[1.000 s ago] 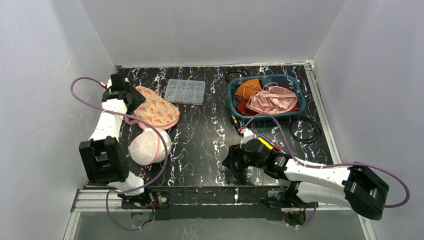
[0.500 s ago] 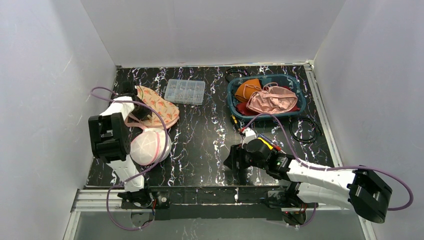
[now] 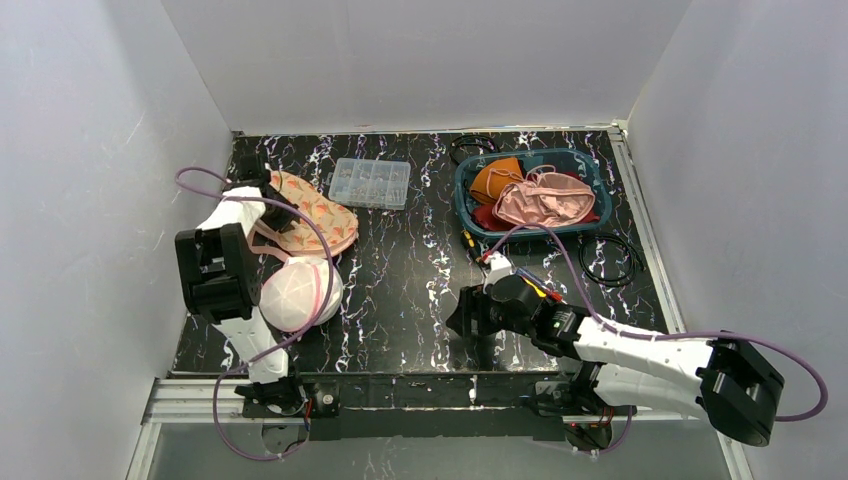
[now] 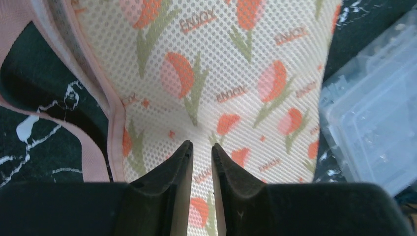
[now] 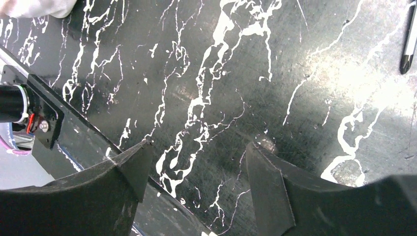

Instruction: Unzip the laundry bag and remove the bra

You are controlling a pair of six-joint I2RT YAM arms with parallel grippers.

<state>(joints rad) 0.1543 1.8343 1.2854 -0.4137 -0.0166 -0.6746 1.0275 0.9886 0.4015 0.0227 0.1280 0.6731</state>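
Setting: I see a black tabletop [image 3: 420, 270] veined with white, closed in by pale grey walls.
Task's thing: the cream mesh laundry bag with orange tulip print and pink trim [image 3: 315, 215] lies flat at the far left of the tabletop.
Left claw [image 4: 201, 147]: down on the bag, narrowed to a slit, nothing pinched between the tips.
Right claw [image 5: 196, 145]: near the front edge, wide apart over bare tabletop, holding nothing.
Zip: I cannot tell from my views whether it is open.
Neighbours: a clear plastic compartment box [image 3: 369, 182] sits just beside the bag; a white domed mesh pouch with pink trim [image 3: 295, 292] lies nearer me; a teal basket [image 3: 462, 200] of garments stands at the far right.
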